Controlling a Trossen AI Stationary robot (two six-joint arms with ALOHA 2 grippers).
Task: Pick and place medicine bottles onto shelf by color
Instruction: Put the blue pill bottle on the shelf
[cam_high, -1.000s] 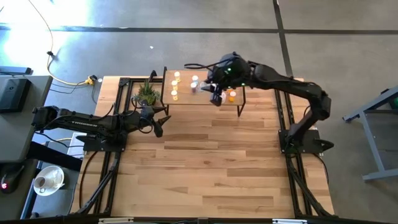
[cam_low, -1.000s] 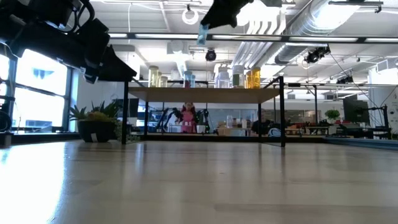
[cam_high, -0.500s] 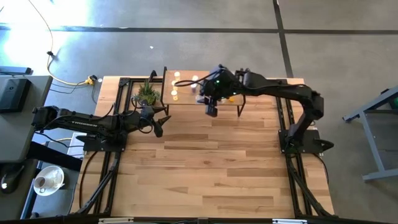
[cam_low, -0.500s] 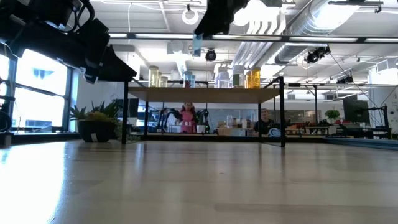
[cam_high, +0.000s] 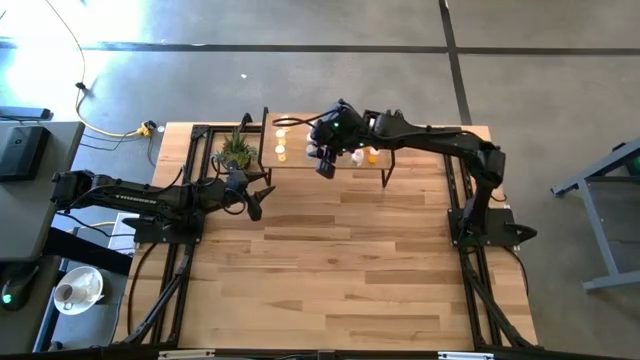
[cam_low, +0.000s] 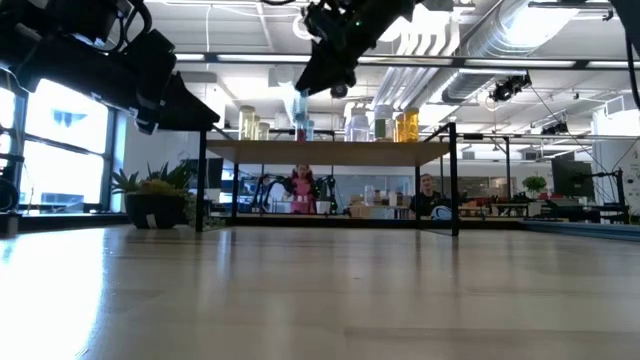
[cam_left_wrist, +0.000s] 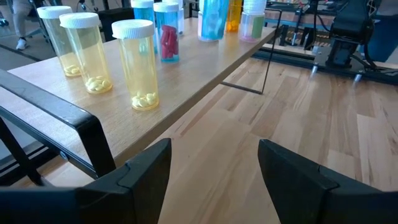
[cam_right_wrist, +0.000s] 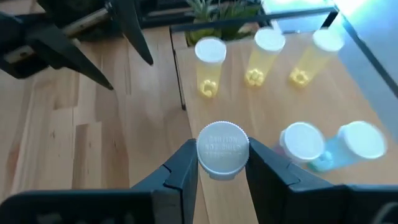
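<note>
shelf (cam_high: 300, 160), held bottle (cam_right_wrist: 222, 149) body hidden

1. Raised lettering is showing on the white cap (cam_right_wrist: 222, 149) of the bottle sitting between the right gripper's (cam_right_wrist: 222, 163) fingers, but it is too blurred to read.
2. Nothing else is carrying readable text.

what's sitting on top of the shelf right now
On the shelf stand three yellow bottles, two blue bottles, plus orange and pale ones farther along. The right gripper holds another bottle above it, partly hiding the top from overhead.
</note>
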